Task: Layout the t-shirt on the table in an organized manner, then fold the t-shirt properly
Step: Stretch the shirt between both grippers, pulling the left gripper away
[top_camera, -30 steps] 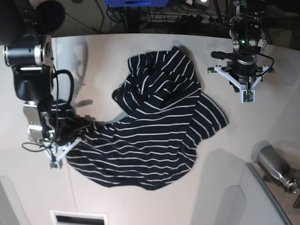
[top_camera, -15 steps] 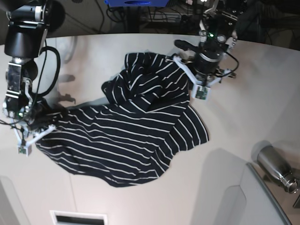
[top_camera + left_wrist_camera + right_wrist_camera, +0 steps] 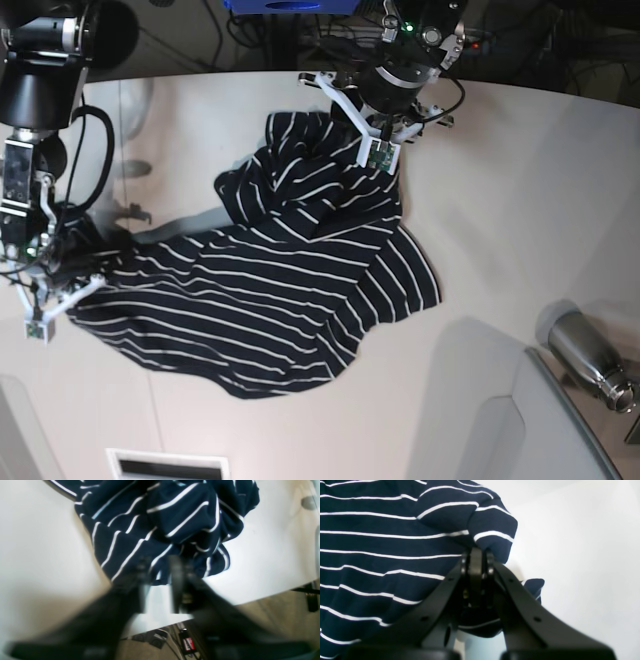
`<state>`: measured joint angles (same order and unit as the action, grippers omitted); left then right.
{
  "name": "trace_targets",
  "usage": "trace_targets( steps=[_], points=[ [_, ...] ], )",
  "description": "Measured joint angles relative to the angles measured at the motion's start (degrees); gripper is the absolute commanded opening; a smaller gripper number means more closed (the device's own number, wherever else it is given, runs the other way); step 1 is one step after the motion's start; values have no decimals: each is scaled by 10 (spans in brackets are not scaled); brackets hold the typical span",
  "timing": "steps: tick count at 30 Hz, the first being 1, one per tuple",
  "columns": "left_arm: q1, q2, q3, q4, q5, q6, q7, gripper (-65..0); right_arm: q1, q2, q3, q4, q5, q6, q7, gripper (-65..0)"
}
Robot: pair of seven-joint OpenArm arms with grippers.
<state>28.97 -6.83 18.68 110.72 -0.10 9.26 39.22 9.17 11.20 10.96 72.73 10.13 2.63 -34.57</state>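
The t-shirt (image 3: 280, 275) lies rumpled on the table (image 3: 520, 220); spreading it out is judged the step in hand. One corner is pinched by the closed right gripper (image 3: 476, 555). The left gripper (image 3: 157, 567) is seen slightly parted at the far edge, holding nothing clearly. A firm grip there seems needed next
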Motion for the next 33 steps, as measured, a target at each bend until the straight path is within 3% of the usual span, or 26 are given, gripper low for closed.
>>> trace_targets(
  steps=[2, 4, 13, 16, 18, 19, 23, 33],
  points=[
    [5, -7, 0, 0, 1, 8, 0, -191, 0, 3, 0, 0, 0, 3, 0, -642],
    [6, -11, 0, 0, -3, 6, 1, -123, 0, 6, 0, 0, 0, 2, 0, -642],
    [-1, -10, -1, -26, -1, 6, -2, -118, 0, 7, 0, 0, 0, 2, 0, -642],
    [-20, -9, -1, -81, 0, 6, -6, -125, 0, 7, 0, 0, 0, 2, 0, -642],
    [-30, -9, -1, -110, -3, 4, 2, -197, 0, 7, 0, 0, 0, 2, 0, -642],
    [-30, -10, -2, -110, -1, 5, 2, -268, 0, 7, 0, 0, 0, 2, 0, -642],
    [-31, -8, -2, -92, 0, 4, 0, -650, 0, 7, 0, 0, 0, 2, 0, -642],
    [-66, -13, -95, -98, 1, 8, 2, -650, -5, 6, 0, 0, 0, 3, 0, -642]
  ],
)
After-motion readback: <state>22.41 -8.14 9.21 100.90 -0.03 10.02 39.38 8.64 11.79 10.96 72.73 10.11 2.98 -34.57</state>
